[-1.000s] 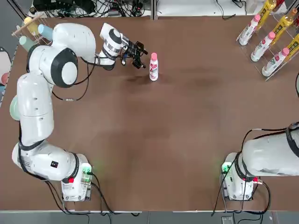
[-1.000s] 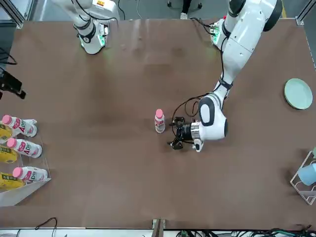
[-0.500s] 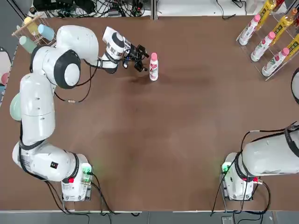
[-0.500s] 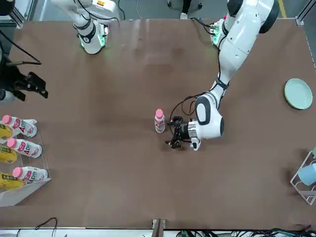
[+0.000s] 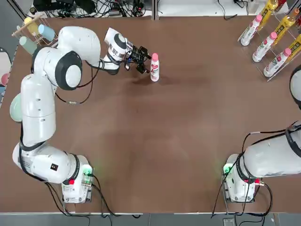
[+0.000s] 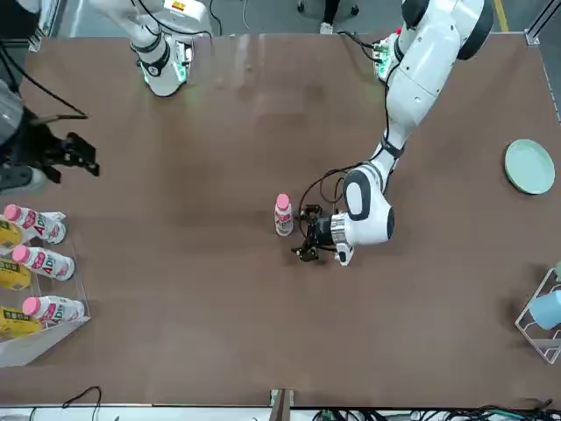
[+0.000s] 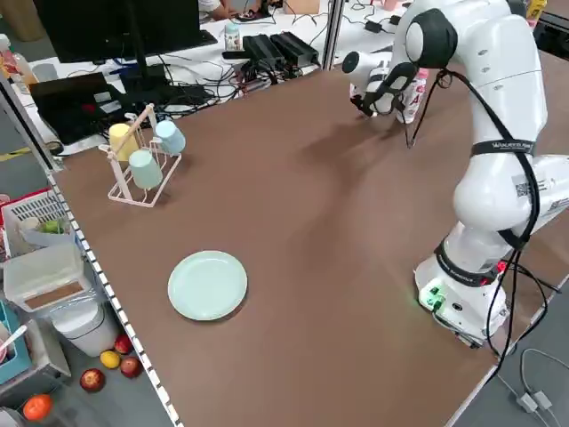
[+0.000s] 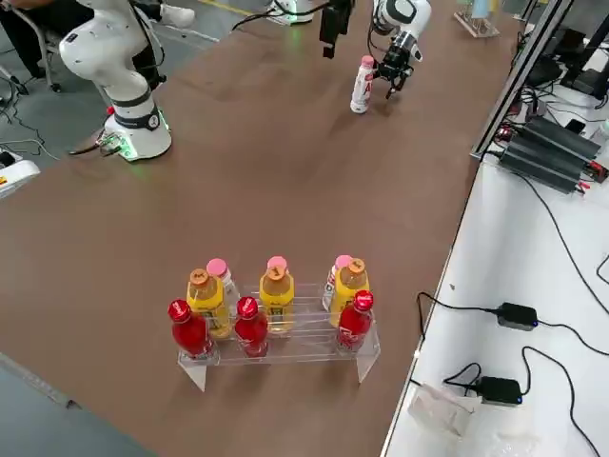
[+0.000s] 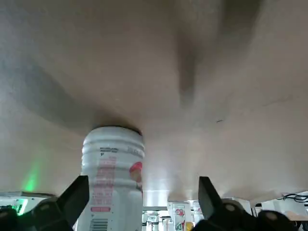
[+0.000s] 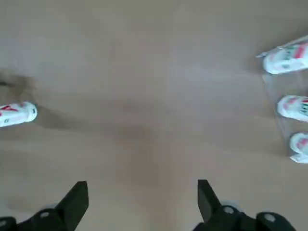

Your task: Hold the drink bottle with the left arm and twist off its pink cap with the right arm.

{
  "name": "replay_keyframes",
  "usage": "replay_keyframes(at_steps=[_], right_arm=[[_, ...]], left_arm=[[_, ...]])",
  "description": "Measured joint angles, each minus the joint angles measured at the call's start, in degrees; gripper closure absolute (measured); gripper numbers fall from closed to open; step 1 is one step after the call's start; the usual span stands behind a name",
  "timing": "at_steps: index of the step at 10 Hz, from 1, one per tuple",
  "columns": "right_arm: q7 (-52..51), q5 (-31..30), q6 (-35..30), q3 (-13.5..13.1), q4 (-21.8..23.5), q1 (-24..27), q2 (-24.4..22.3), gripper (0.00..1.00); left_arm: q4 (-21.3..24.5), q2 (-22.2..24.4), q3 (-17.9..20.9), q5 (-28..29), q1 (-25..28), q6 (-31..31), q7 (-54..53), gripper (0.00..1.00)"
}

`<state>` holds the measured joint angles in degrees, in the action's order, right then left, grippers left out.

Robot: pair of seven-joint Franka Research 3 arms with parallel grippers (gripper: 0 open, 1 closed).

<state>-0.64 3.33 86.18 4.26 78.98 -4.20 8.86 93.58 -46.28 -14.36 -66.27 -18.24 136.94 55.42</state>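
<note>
Top view shows your left gripper [image 5: 146, 63] low over the far part of the desk [image 5: 155, 155], its fingers spread and holding nothing; the drink bottle [image 5: 154, 70] stands upright just beside it, on the side toward your right arm, with the pink cap [image 5: 154, 57] on top. From your left wrist view, you see the bottle's white body between the lines of the two open fingers, nearer one of them than the other; you cannot tell whether either finger touches it. Your right gripper [image 6: 77, 156] is up in the air near the bottle rack [image 6: 53, 338], well apart from the drink bottle; its fingers are wide open too, with nothing between them. In that rack you have white bottles [image 6: 48, 265] with pink caps and yellow bottles [image 6: 14, 274], lying tilted; the pale green plate [image 6: 529, 167] lies on your left arm's side of the desk.
</note>
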Motion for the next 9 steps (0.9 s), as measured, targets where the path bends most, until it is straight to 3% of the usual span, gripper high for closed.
replay_keyframes(at_steps=[2,6,9], right_arm=[[1.0,0.2,1.5,0.1,0.0,-4.2,1.6,0.0],[4.5,3.6,1.3,-0.1,0.1,-5.5,1.9,0.0],[16.6,3.6,4.2,0.2,0.5,-15.3,4.0,0.0]], left_arm=[[0.0,0.0,0.0,0.0,-0.4,0.0,0.0,0.0],[-0.1,0.0,0.0,0.0,-0.5,0.0,0.0,0.0],[-0.1,0.0,0.0,0.0,-0.7,0.0,0.2,0.0]])
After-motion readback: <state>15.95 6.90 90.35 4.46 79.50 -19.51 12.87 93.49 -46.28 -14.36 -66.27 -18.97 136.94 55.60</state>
